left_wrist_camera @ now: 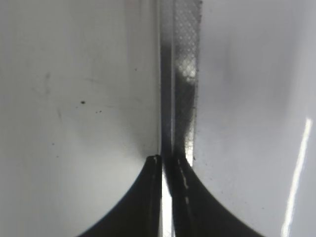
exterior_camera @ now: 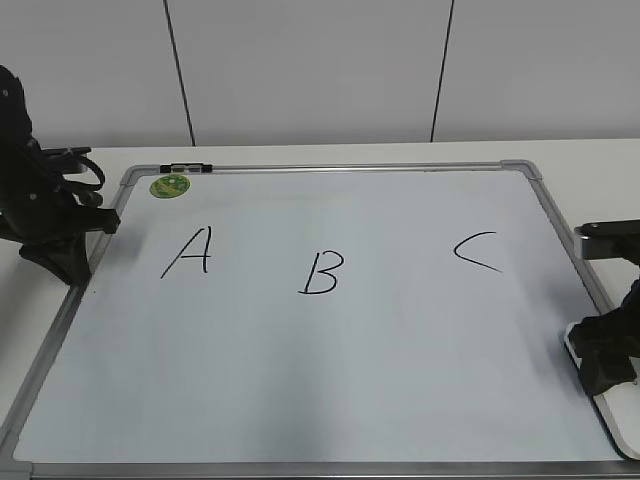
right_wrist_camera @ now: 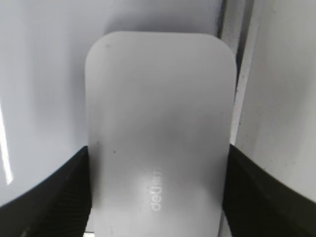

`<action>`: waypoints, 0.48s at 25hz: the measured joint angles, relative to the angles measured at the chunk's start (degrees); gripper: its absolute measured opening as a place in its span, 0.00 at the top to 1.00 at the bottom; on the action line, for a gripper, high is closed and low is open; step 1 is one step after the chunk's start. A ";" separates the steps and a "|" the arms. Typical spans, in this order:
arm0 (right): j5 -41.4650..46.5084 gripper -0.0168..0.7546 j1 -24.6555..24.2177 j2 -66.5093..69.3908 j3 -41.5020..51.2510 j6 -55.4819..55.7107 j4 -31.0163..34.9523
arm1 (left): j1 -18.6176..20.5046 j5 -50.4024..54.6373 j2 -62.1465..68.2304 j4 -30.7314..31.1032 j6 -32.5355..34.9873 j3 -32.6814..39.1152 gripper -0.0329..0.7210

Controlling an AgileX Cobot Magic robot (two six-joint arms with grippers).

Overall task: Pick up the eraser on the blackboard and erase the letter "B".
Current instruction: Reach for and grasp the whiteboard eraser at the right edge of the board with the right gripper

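My right tool straddled the eraser at the blackboard's right edge, fingers flanking both sides, squared for lifting; whether it gripped, I couldn't tell. Left tool rested closed.

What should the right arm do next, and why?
Probably close and lift: the right gripper straddles the eraser, fingers beside both long sides, at the blackboard right edge. The letter "B" is untouched.
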 joint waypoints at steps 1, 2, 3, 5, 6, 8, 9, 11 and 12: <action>0.00 0.28 0.00 0.00 0.00 0.00 0.00 | 0.00 0.00 0.00 0.00 0.00 0.00 0.93; 0.00 0.28 0.00 0.00 0.00 0.00 0.47 | 0.00 0.00 0.00 0.00 0.00 0.00 0.93; 0.00 0.28 0.00 0.00 0.00 0.00 0.47 | 0.00 0.00 0.00 0.00 0.00 0.00 0.93; 0.00 0.28 0.00 0.00 0.00 0.00 0.47 | 0.00 0.00 0.00 0.00 0.00 0.00 0.93; 0.00 0.28 0.00 0.00 0.00 0.00 0.47 | 0.00 0.00 0.00 0.00 0.00 0.00 0.93; 0.00 0.28 0.00 0.00 0.00 0.00 0.47 | 0.00 0.00 0.00 0.00 0.00 0.00 0.93; 0.00 0.28 0.00 0.00 0.00 0.10 0.94 | 0.00 0.00 0.00 0.00 0.00 0.00 0.93; 1.04 0.28 0.00 0.03 -0.59 0.50 4.03 | 0.00 0.00 0.00 0.09 0.00 0.00 0.93; 2.18 0.28 0.00 0.14 -1.27 0.50 5.54 | -0.10 0.00 0.00 0.09 0.00 0.00 0.93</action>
